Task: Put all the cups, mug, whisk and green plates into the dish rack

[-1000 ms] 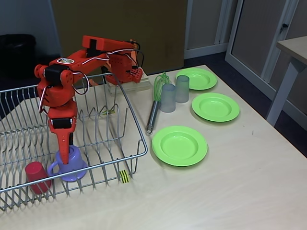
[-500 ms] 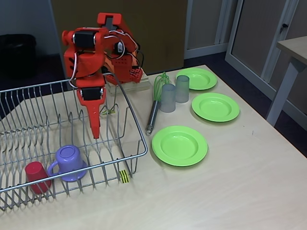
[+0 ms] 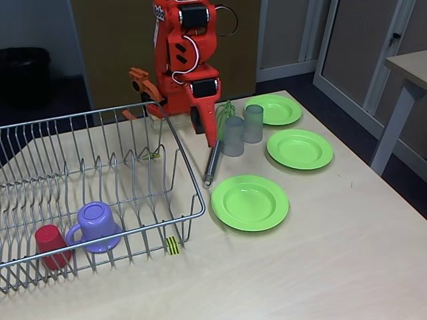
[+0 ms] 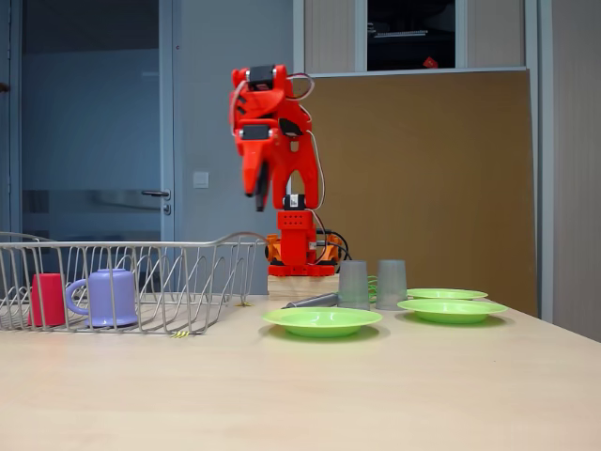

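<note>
orange two-finger gripper (image 3: 212,137) hung empty above the table, fingers partly open. lilac handled mug (image 3: 95,225) and small red cup (image 3: 51,245) sat upside down in the silver wire dish rack (image 3: 189,180), likely to drain.

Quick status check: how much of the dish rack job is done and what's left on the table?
Done: red cup and purple mug sit upside down in the dish rack. In hand: nothing; the gripper hangs raised and empty. Left on the table: two grey tumblers, the whisk and three green plates.
</note>
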